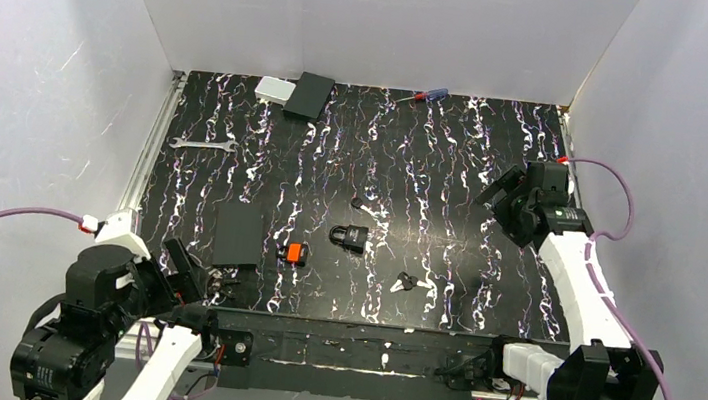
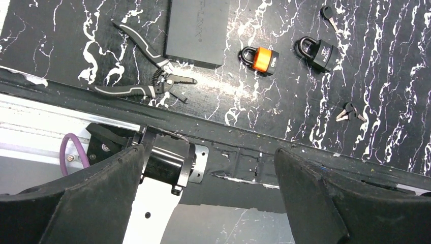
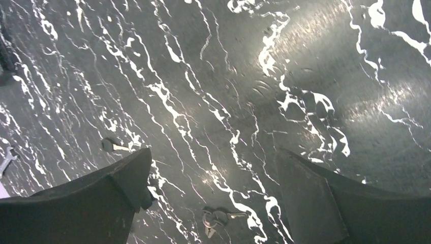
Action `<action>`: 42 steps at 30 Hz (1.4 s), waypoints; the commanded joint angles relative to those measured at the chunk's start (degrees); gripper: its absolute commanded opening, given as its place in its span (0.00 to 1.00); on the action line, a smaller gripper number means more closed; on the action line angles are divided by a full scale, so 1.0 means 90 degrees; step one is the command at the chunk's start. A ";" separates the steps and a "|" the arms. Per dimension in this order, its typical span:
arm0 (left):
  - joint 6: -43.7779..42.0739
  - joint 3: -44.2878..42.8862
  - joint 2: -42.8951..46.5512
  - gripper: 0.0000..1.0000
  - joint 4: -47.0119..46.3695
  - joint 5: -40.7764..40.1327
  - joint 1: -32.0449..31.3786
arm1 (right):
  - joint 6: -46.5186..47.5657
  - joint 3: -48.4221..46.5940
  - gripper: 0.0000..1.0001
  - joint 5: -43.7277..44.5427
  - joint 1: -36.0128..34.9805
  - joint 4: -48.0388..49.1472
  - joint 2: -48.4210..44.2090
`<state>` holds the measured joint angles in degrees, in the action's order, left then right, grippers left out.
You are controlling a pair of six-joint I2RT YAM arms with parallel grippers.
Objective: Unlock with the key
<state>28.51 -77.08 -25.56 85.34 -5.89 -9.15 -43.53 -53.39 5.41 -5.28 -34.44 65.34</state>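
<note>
table (image 1: 494,176) black with white veining, clutter spread over it. left arm high at the near left edge, left gripper (image 2: 211,152) wide open, empty, hanging over the table's front rail. right arm reached out over the right side, right gripper (image 3: 213,155) also wide open, empty, above bare table. black box (image 1: 238,235) near left, pliers (image 2: 147,81) just in front of it. black lock (image 1: 350,237) mid table, shackle closed, orange lock (image 1: 296,253) near its left. key (image 1: 358,201) lies flat just beyond the black lock, apart from it. key pair (image 1: 406,283) lies nearer the front, right of the lock. task not started.

risks: two key options, can't tell which fits, so a wrong pick is likely. keys are flat and thin, so fingers may scrape the table or flick them away. veining hides the silvery blades, which makes aiming hard. lock is loose, so it will slide or spin on insertion unless the other gripper pins it. orange lock is near enough to be grabbed by mistake.
</note>
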 commanded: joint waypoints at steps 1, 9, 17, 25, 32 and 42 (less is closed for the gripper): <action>-0.0159 0.0132 0.0106 0.99 0.1101 -0.0142 -0.0038 | 0.0460 -0.0666 1.00 -0.0214 -0.0045 0.0059 0.0383; -0.0209 0.0827 -0.0070 0.99 0.0349 0.0064 -0.0039 | 0.1115 -0.1293 1.00 0.0676 -0.2244 0.0169 0.1409; -0.0356 0.1459 -0.0597 0.99 -0.0509 0.0873 -0.0038 | 0.3753 -0.1961 1.00 -0.0424 -0.4045 0.1019 0.2422; -0.0451 0.1830 -0.0888 0.99 -0.1078 0.1316 -0.0038 | 0.5537 -0.2219 1.00 -0.0943 -0.4493 0.1292 0.3272; -0.0458 0.1880 -0.0955 0.99 -0.1079 0.1312 -0.0038 | 0.6674 -0.2420 1.00 -0.1118 -0.4638 0.1119 0.3992; -0.0397 0.1831 -0.1032 0.99 -0.1034 0.1430 -0.0033 | 0.6742 -0.2508 1.00 -0.1906 -0.4725 0.1040 0.4360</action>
<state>25.32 -60.36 -33.74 75.46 5.85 -9.23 15.46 -73.73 -8.38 -47.22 -25.54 103.68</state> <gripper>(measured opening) 0.992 1.001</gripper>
